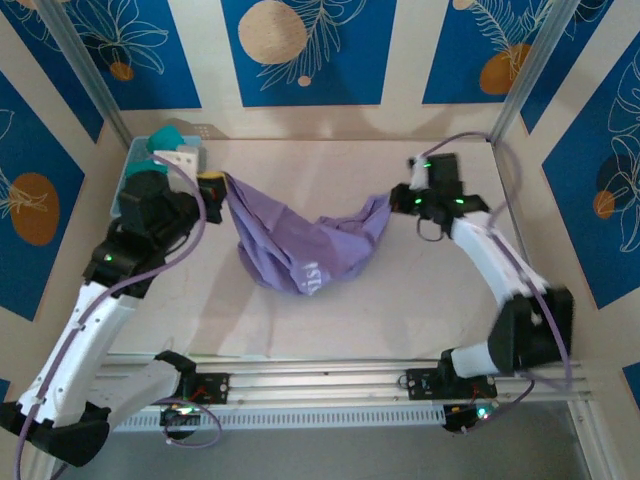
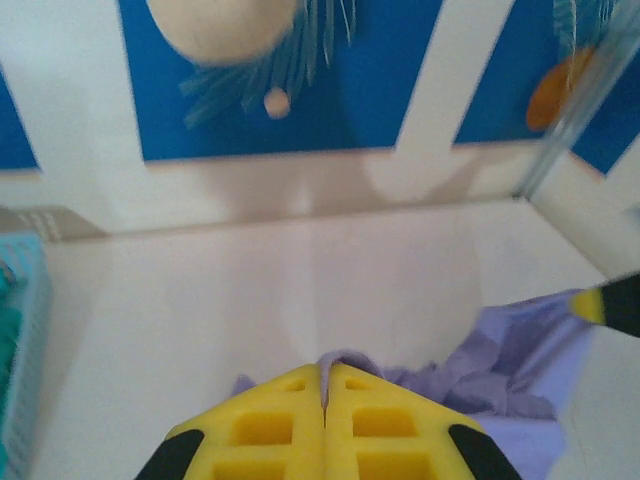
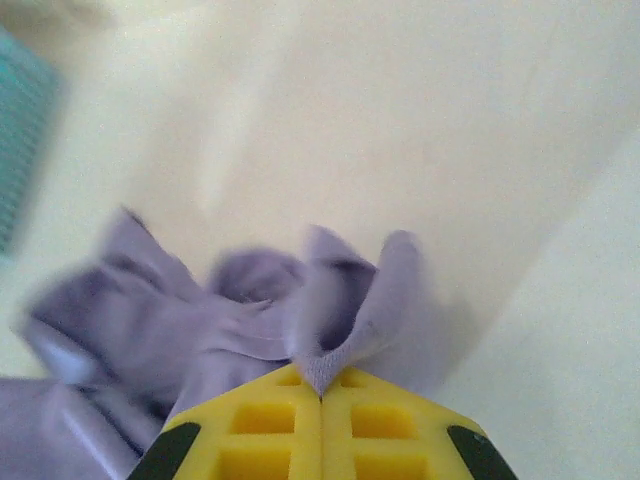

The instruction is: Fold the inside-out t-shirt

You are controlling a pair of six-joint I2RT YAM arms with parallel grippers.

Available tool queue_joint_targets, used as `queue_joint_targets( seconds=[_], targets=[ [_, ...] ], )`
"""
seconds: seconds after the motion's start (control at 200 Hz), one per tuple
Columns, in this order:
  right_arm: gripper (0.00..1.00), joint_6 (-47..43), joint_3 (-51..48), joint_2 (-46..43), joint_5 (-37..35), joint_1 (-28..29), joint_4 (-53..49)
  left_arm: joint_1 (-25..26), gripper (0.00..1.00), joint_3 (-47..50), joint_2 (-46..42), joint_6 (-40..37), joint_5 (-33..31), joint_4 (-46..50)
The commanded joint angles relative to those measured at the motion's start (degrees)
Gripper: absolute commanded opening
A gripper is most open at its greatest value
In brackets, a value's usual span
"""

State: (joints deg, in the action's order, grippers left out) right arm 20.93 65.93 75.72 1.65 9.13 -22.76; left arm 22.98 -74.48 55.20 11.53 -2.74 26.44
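Note:
The inside-out t-shirt (image 1: 300, 245) is a lavender cloth hanging slack between both arms over the middle of the table. My left gripper (image 1: 214, 188) is shut on its left edge; in the left wrist view a thin fold of the t-shirt (image 2: 345, 362) comes out between the closed yellow fingertips of the left gripper (image 2: 324, 375). My right gripper (image 1: 400, 200) is shut on the right end, where a hemmed edge of the t-shirt (image 3: 340, 320) is pinched by the right gripper (image 3: 320, 385). A pale printed patch (image 1: 312, 275) shows near the sagging bottom of the cloth.
A light blue basket (image 1: 135, 165) with teal items stands at the back left corner, just behind the left arm. Metal frame posts (image 1: 515, 80) rise at both back corners. An aluminium rail (image 1: 320, 385) runs along the near edge.

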Motion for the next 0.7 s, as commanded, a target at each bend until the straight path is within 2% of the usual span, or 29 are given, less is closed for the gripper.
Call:
queue_joint_targets(
  seconds=[0.0, 0.155, 0.25, 0.39, 0.47, 0.525, 0.585, 0.695],
  targets=[
    [0.0, 0.8, 3.2, -8.7, 4.1, -2.2, -1.6, -1.7, 0.0, -8.3, -1.8, -2.5, -5.0, -1.0],
    [0.0, -0.7, 7.8, -15.2, 2.1, -5.1, -5.1, -2.8, 0.0, -17.5, -0.6, -4.8, -8.3, 0.3],
    [0.0, -0.9, 7.1, -17.4, -1.3, -5.6, -5.9, -2.9, 0.0, -20.3, 0.1, -6.9, -11.2, 0.7],
    [0.01, 3.6, -2.4, -18.5, 0.2, -4.9, -4.0, -3.5, 0.0, -18.7, 1.3, -10.6, -16.4, 0.8],
    [0.04, 7.6, -11.4, -19.7, 0.8, -2.4, -0.9, -4.5, 0.0, -15.6, 1.5, -10.8, -16.0, 1.4],
    [0.08, 10.5, -18.7, -21.1, -0.3, 0.9, 1.7, -5.0, 0.0, -12.7, 1.1, -9.9, -14.5, 2.6],
    [0.19, 12.4, -25.4, -21.9, -2.1, 5.1, 2.7, -5.0, 0.0, -8.2, -0.2, -8.3, -11.6, 3.7],
    [0.34, 12.8, -30.1, -21.4, -5.4, 10.2, 0.7, -5.0, 0.0, 1.9, -3.8, -6.1, -6.8, 4.2]
  ],
)
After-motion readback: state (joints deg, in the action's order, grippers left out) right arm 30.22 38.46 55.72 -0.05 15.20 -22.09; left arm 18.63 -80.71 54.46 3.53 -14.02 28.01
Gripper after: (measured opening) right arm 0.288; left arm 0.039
